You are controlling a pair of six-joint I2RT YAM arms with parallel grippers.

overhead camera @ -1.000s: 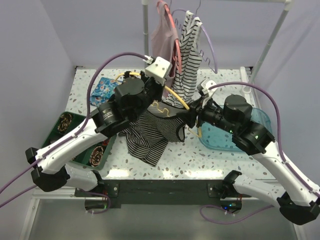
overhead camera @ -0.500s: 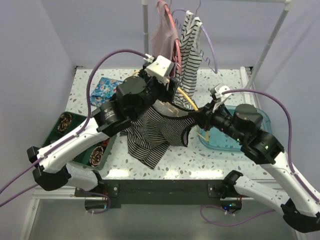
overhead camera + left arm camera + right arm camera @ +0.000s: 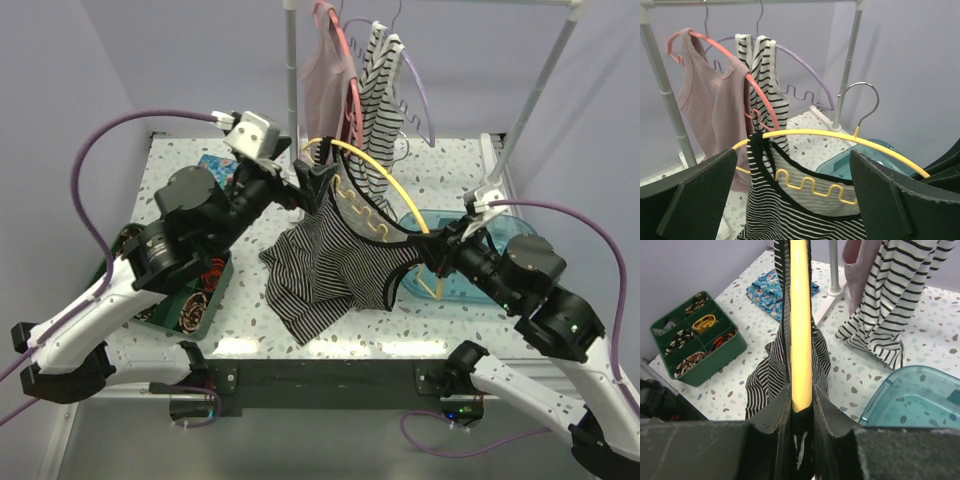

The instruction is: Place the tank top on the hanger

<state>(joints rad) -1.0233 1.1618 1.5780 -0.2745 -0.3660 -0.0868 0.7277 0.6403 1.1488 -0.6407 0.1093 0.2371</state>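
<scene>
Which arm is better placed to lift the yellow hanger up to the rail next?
Right. The right gripper is shut on the yellow hanger, with the tank top draped on it. The left gripper stands open near the hanger's other end and holds nothing.

**Work surface, as I viewed it remotely.** The table (image 3: 245, 315) was a white slab flecked with dark and coloured chips. At its left edge sat a green compartment tray (image 3: 710, 362), its cells holding small looped bands that I could not make out further. A blue floral cloth (image 3: 775, 290) lay flat in the far-left corner. On the right side stood a translucent teal bin (image 3: 920, 405). The clothes rack's left post (image 3: 291, 100) and right post (image 3: 535, 90) rose from the far part of the surface. Near the middle front, the lower folds of the tank top (image 3: 310, 290) were bunched on the table. The hem of a bold-striped garment (image 3: 875, 347) reached the surface near the left post.
</scene>
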